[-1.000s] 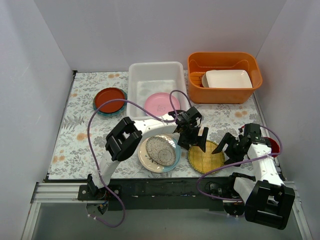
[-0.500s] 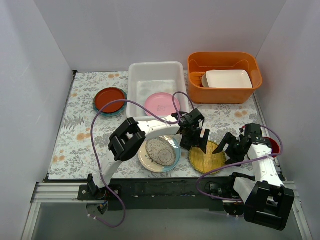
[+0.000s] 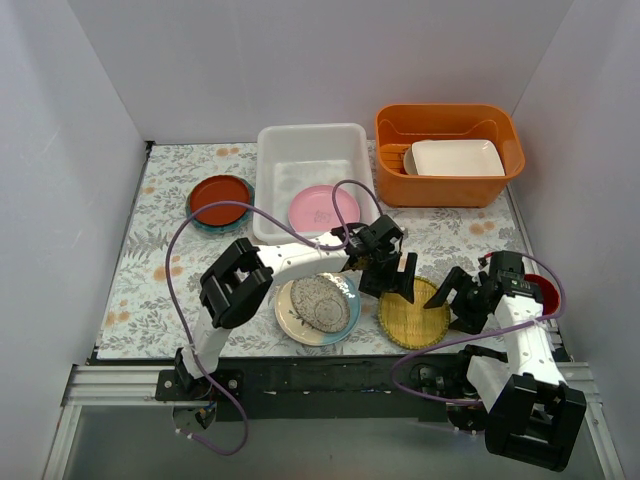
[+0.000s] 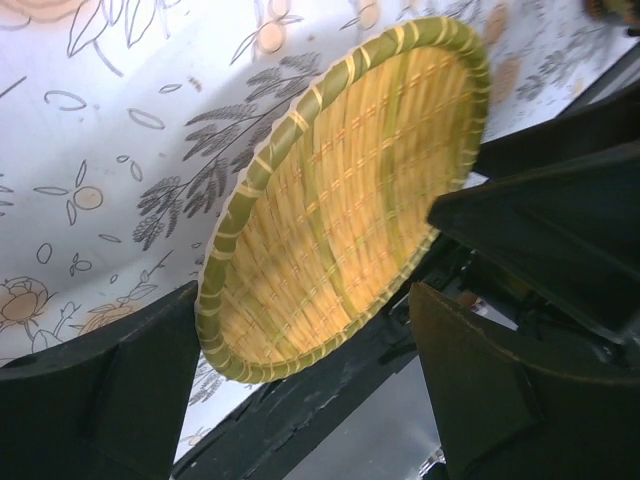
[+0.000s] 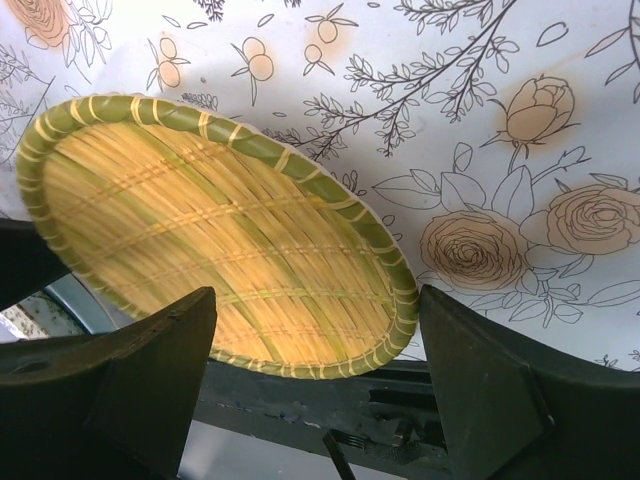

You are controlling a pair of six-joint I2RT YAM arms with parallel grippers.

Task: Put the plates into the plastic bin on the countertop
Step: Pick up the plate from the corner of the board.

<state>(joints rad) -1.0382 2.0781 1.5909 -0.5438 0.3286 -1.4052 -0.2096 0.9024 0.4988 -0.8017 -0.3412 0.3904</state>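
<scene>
Woven yellow plate [image 3: 412, 313] looks light and stiff, best pinched at its rim, while the left end effector [image 4: 300, 370] and right end effector [image 5: 315, 360] stand open near it.

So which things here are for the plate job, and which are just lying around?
For the job: plastic bin, pink plate inside it, woven yellow plate, speckled plate, red-brown plate.
Just lying about: orange tub, white dish in it, small red cup.
</scene>
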